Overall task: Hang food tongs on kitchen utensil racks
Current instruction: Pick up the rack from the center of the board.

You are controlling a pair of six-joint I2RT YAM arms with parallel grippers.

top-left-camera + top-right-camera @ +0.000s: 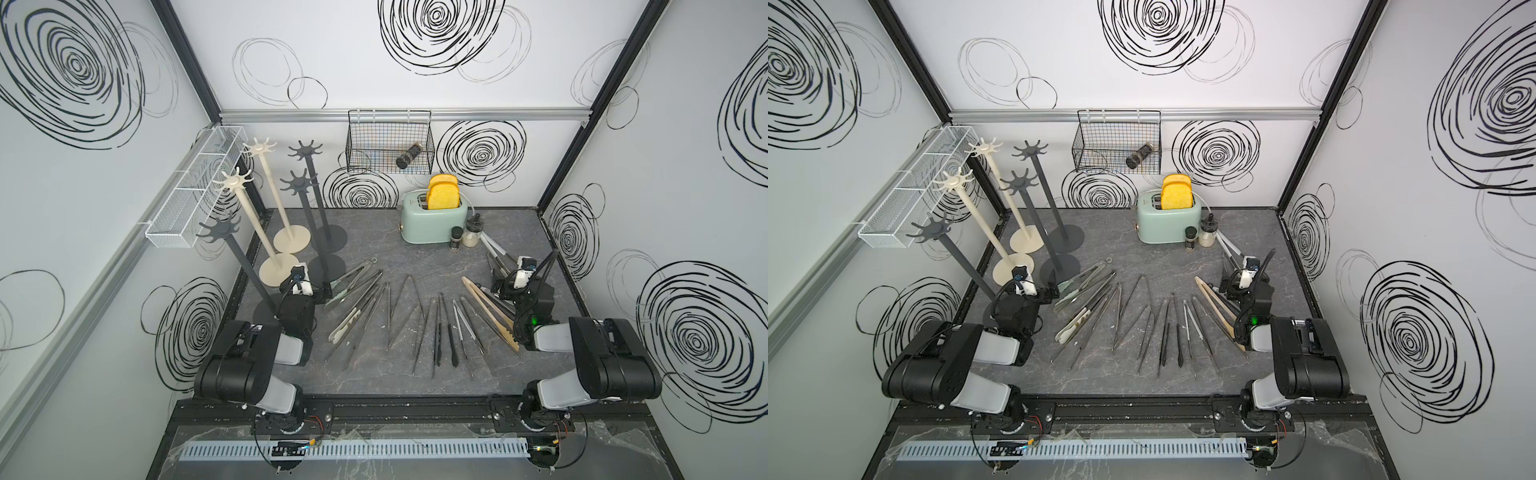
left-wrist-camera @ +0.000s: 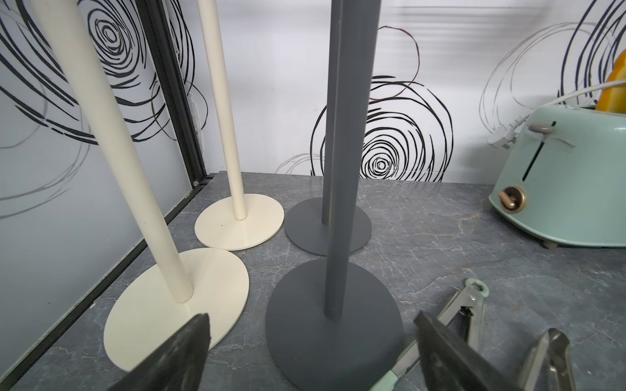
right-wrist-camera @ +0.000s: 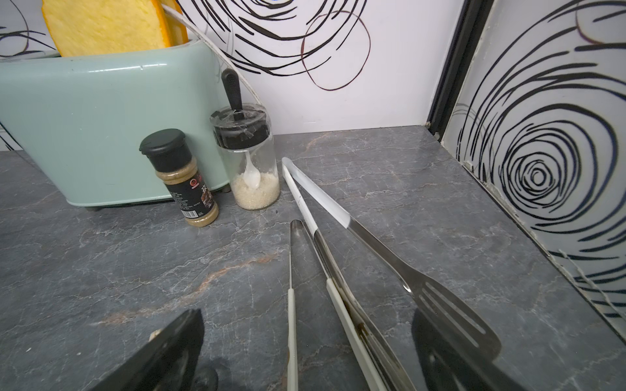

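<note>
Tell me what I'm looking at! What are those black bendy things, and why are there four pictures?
Those are two robot arms, a left arm and a right arm, each ending in a pincer called a gripper. Two pictures look down from above, like a pair of eyes. The other two come from small cameras on the wrists, so you see the left gripper and the right gripper up close. On the grey table lie many food tongs; five tall racks, a toaster and two spice jars stand there too. Both grippers are open and hold nothing. No tongs hang on the racks yet.
</note>
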